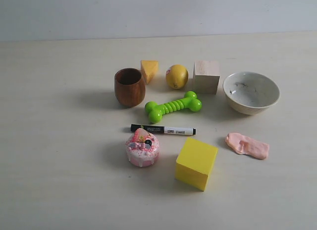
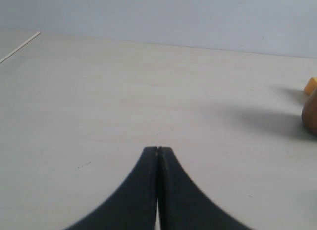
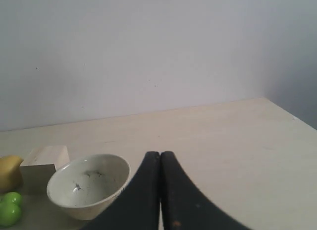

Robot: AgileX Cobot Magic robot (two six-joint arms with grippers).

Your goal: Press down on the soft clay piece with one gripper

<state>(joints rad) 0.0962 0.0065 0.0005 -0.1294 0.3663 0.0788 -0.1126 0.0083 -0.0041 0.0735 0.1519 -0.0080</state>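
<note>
Right pincer [image 3: 159, 153] closed; clay [image 1: 247, 145] flat, lumpy

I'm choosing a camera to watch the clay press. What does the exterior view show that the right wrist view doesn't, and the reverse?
Only the exterior view: the pink clay piece, marker, yellow cube, cake toy, wooden cup and orange wedge. Only the right wrist view: the right gripper, shut. Both: the bowl, wooden block, lemon and green bone toy.
</note>
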